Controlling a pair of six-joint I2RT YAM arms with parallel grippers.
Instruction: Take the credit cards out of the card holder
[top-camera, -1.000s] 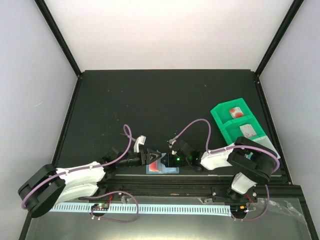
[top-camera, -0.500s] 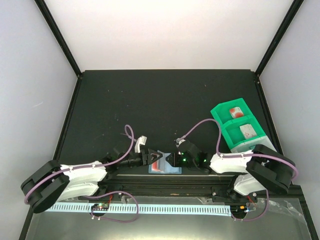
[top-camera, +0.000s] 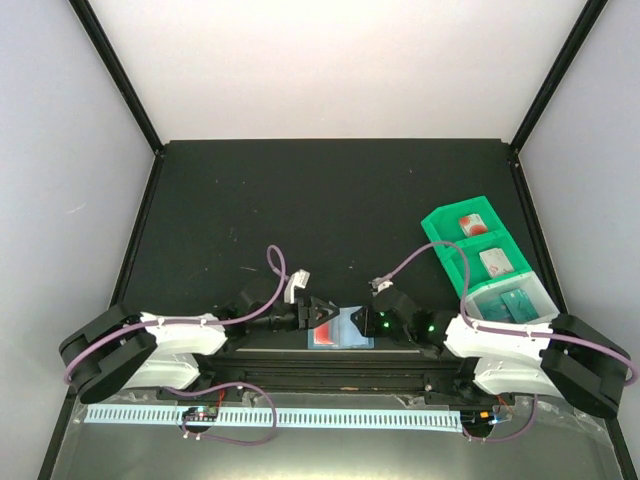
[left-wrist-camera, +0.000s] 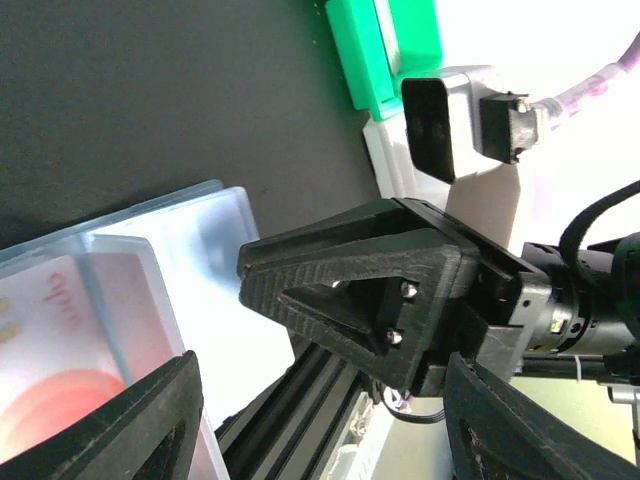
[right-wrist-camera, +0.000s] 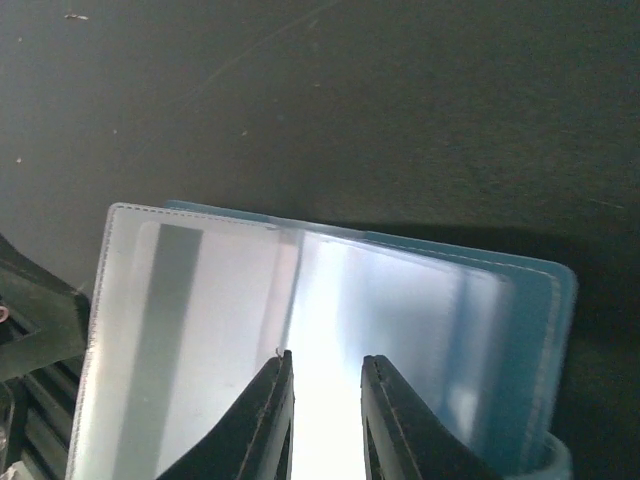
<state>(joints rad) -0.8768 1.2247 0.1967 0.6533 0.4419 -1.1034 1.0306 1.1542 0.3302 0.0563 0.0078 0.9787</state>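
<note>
The card holder (top-camera: 343, 328) lies open at the surface's (top-camera: 300, 200) 6 o'clock edge, with one card (left-wrist-camera: 60, 380) inside its 9 o'clock panel. The left claw (top-camera: 322, 316) is at the holder's 9 o'clock side and the right claw (top-camera: 364, 322) at its 3 o'clock side. The compartment tray (top-camera: 450, 248) stands toward 4 o'clock, well apart. It holds a far card (top-camera: 471, 225), a middle card (top-camera: 497, 262) and a near card (top-camera: 517, 303), one per compartment.

Top view: holder (top-camera: 350, 328) ends hidden under left gripper (top-camera: 321, 313) and right gripper (top-camera: 364, 322); cards (top-camera: 470, 224) in tray (top-camera: 432, 222) too small to read. Left wrist: red-blotch card (left-wrist-camera: 60, 380) cut by left, bottom edges. Right wrist: fingertips (right-wrist-camera: 272, 420) in full view, grip on holder sleeve unclear.
</note>
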